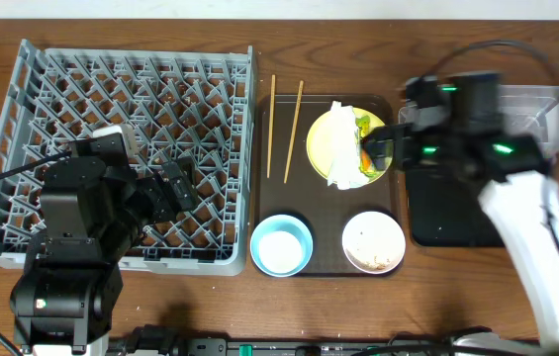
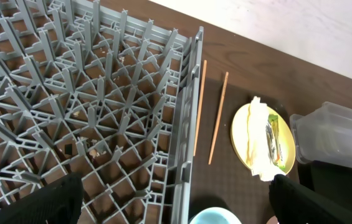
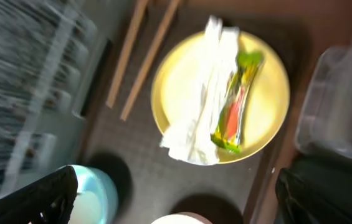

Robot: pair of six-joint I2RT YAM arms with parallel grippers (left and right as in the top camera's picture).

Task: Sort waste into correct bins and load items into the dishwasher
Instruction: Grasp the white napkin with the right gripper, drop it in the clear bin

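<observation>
The yellow plate (image 1: 321,148) lies on a brown tray and carries the white napkin (image 1: 341,150) and the green-and-orange wrapper (image 1: 365,148). My right gripper (image 1: 383,148) hovers open over the plate's right edge; its wrist view shows the plate (image 3: 176,87), napkin (image 3: 204,106) and wrapper (image 3: 238,102) ahead of the open, empty jaws (image 3: 176,199). Two chopsticks (image 1: 271,124) lie left of the plate. The blue bowl (image 1: 281,245) and the white bowl (image 1: 373,240) with crumbs sit in front. My left gripper (image 1: 175,188) is open and empty over the grey dish rack (image 1: 111,109).
The brown serving tray (image 1: 324,213) lies between the rack and the bins. The black tray (image 1: 447,213) lies right of it, with the clear tub (image 1: 546,109) behind it. My right arm crosses above both bins. The rack's wall (image 2: 185,124) borders the chopsticks (image 2: 218,118).
</observation>
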